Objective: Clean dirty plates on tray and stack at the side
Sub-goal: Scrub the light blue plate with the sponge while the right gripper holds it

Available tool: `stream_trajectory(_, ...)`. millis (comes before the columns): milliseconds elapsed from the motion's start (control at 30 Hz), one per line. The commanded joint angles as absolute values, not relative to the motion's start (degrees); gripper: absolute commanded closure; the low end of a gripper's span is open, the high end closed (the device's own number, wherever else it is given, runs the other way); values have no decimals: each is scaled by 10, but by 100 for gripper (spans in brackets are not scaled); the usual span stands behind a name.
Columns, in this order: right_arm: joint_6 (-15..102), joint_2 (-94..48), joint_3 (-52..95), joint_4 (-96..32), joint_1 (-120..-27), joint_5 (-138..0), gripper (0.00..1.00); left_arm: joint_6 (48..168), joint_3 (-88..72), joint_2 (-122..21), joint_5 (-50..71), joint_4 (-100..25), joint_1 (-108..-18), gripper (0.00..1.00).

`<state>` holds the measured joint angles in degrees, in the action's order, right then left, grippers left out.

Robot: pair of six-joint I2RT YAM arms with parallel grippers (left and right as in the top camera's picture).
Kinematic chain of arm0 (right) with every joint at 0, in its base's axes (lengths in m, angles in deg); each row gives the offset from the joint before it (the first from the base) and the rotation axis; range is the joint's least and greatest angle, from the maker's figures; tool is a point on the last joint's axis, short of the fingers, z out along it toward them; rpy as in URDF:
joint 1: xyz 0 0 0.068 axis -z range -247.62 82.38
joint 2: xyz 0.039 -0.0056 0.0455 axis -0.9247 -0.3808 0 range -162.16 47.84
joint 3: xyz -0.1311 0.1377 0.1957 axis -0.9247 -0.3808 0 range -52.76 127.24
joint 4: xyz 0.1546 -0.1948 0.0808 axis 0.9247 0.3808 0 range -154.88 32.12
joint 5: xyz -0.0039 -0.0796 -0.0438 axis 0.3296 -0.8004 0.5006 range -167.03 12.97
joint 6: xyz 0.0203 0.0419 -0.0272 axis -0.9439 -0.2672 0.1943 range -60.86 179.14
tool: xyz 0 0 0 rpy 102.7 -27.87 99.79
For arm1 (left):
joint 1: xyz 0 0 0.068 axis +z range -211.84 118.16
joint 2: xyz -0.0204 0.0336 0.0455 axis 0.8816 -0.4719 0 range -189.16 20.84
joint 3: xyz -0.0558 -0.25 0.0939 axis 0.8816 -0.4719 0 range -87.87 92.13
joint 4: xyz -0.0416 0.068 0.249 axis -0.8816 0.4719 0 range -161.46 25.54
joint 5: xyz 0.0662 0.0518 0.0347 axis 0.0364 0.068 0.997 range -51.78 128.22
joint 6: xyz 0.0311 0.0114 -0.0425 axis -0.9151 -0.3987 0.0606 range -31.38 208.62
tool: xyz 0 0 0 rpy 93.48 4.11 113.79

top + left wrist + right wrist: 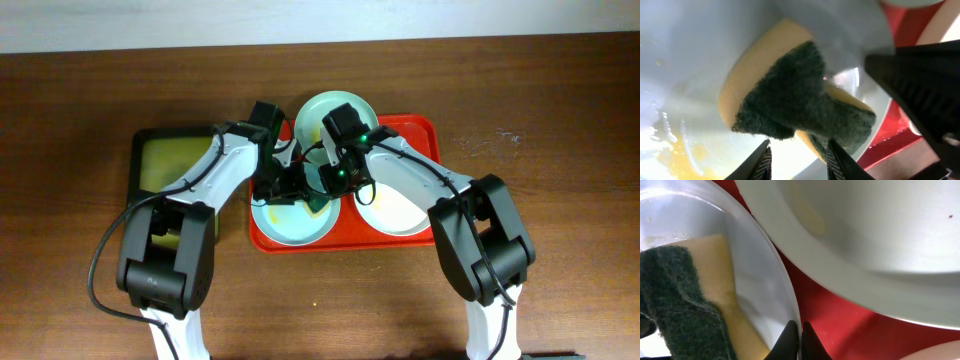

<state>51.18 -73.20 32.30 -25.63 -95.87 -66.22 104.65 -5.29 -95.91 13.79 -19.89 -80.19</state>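
The red tray (425, 130) holds three plates: a mint one (335, 105) at the back, a mint-blue one (290, 225) at the front left with yellow smears, and a white one (395, 212) at the right. A yellow sponge with a green pad (790, 95) lies in the front-left plate (690, 50). My left gripper (799, 160) is open just left of the sponge. My right gripper (800, 340) is shut on that plate's rim (755, 280), beside the sponge (685, 295). Both grippers meet over the tray's middle (310, 185).
A smaller black-rimmed tray with a yellow-green inside (170, 160) sits left of the red tray. Another plate (880, 230) lies close to my right gripper on the red tray floor (840, 325). Brown table surrounds both trays.
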Motion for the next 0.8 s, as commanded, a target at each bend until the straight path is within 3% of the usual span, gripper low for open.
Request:
stream_trajectory(0,519,-748,319,-257,-960,-670,96,1037,2,-958,156,-182,-803,68)
stream_trajectory(67,519,-748,319,-257,-960,-669,96,1067,7,-958,155,-175,-805,59)
stream_trajectory(133,519,-748,319,-257,-960,-669,96,1099,3,-960,157,-175,-817,55)
stream_trajectory(367,519,-748,319,-256,-960,-669,96,1242,3,-969,256,-185,-873,63)
stream_trajectory(533,519,-748,319,-253,-960,-669,96,1340,3,-971,342,-185,-894,63)
stream_trajectory(700,519,-748,319,-253,-960,-669,96,1355,2,-988,342,-197,-902,63)
stream_trajectory(767,519,-748,319,-252,-960,-669,96,1355,2,-1002,340,-198,-905,70)
